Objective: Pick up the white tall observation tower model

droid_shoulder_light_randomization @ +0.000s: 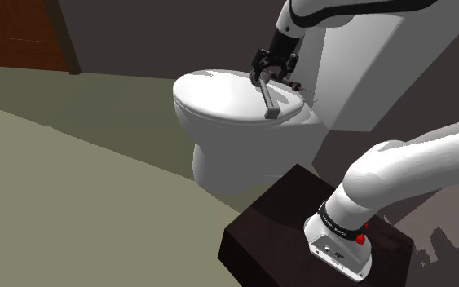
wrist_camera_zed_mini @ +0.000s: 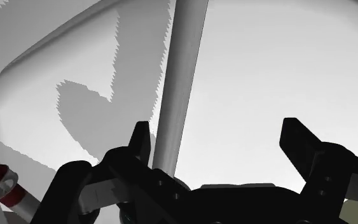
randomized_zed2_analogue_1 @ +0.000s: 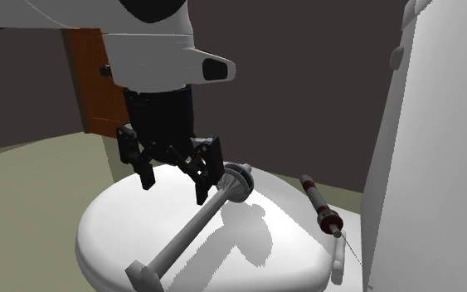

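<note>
Spread tool (randomized_zed2_analogue_1: pixel 176 189) is hovering over tower model (randomized_zed2_analogue_1: pixel 194 228).
The toilet lid (randomized_zed2_analogue_1: pixel 107 228) is carrying it; shoulder view is showing olive floor (droid_shoulder_light_randomization: pixel 72 204) lower left.

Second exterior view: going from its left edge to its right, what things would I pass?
Brown wooden panel → pale tower model lying on its side → thin red-and-white rod → tall white tank. The black gripper overlaps the tower, so it is left out.

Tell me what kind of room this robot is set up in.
Probably a bathroom: a white toilet with its lid down, a tank behind it, and a brown wooden door beyond.
</note>
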